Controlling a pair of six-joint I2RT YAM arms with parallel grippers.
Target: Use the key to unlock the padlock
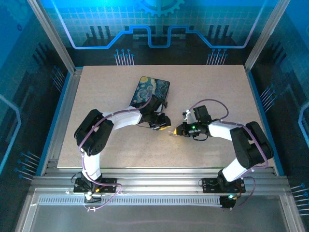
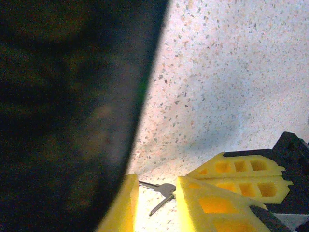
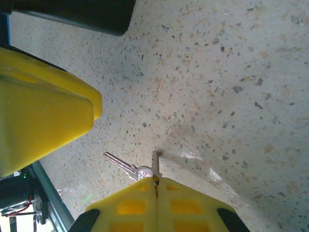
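key [image 3: 130, 168] pinched in right hand [image 3: 156, 181], left hand [image 2: 157, 193] parted nearby

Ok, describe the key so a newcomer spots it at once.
On the speckled table, look near the middle, on the near side of the blue patterned box. The key pokes out of the right gripper, whose yellow fingertips are pinched shut on it. It is small silvery metal against yellow plastic.
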